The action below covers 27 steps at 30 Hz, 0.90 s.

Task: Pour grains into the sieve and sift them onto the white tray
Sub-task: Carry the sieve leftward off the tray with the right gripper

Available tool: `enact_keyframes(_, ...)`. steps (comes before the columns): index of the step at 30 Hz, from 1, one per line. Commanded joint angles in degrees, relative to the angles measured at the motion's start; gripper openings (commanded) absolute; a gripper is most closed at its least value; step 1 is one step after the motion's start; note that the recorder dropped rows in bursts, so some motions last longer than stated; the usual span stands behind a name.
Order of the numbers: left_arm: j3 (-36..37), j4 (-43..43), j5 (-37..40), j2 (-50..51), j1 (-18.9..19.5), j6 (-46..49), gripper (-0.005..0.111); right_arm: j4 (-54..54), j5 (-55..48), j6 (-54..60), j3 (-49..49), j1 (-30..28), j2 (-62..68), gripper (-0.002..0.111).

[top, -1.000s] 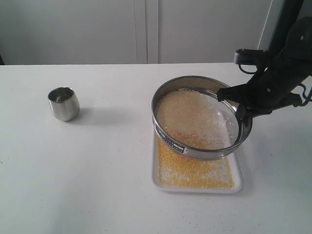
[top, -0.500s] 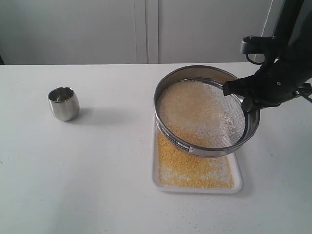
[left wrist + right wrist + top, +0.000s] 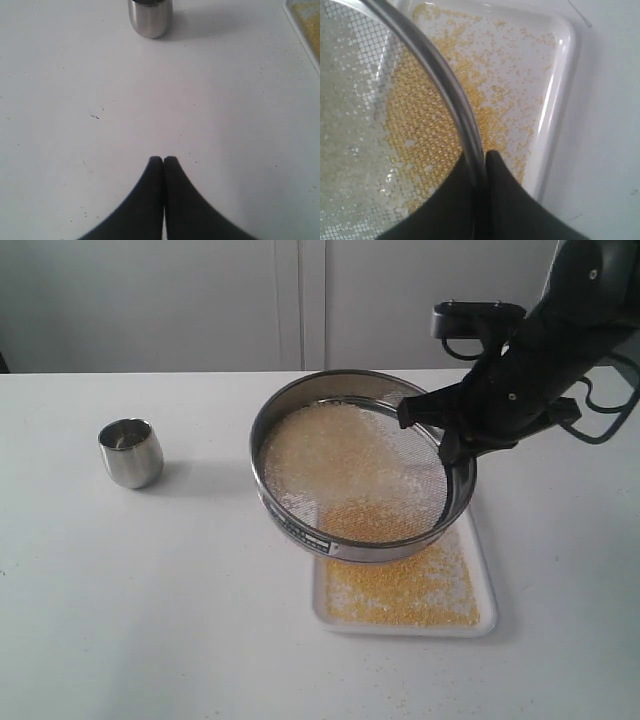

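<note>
The right fingers (image 3: pixel 502 200) are pinching the thin steel rim of the sieve (image 3: pixel 440 75), one finger inside the ring and one outside, with the rim passing between their tips. In the exterior view the dark right arm reaches to the sieve (image 3: pixel 300 530) from the right and holds it at its right edge. The sieve is tilted, its side with the small dark label (image 3: pixel 305 533) toward the camera, and it hides the far part of the white tray (image 3: pixel 487 590); its left half stands out over the bare tabletop (image 3: pixel 150 640). Inside it, the grains (image 3: pixel 340 455) are spread over the mesh, pale ones across the middle, and the tray's yellow grains show through near the lower wall. Whether the sieve touches the tray I cannot tell. On the tray lies a layer of yellow grains (image 3: pixel 410 590) with some whitish ones toward its right side; the right wrist view shows the same yellow grains through the mesh and beside it, up to the raised rim of the tray (image 3: pixel 560 85). The left fingers (image 3: pixel 145 200) are pressed together and hold nothing, above the bare tabletop. A small steel cup (image 3: pixel 131 452) stands upright on the tabletop, well apart from the sieve, on the left.
</note>
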State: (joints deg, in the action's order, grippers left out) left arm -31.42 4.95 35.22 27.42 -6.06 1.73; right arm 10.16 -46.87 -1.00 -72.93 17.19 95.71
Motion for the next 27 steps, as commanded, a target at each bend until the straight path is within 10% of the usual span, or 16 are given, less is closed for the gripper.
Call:
enact_keyframes(1,0.3,0.5,0.3,-0.5,0.2,0.0,0.0,1.5,0.1,-2.2,-1.9,2.8,0.8,0.0)
enact_keyframes(27,0.3,0.5,0.3,-0.5,0.2,0.0,0.0,1.9,-0.7,-7.2,-14.5,17.8,15.2,0.0)
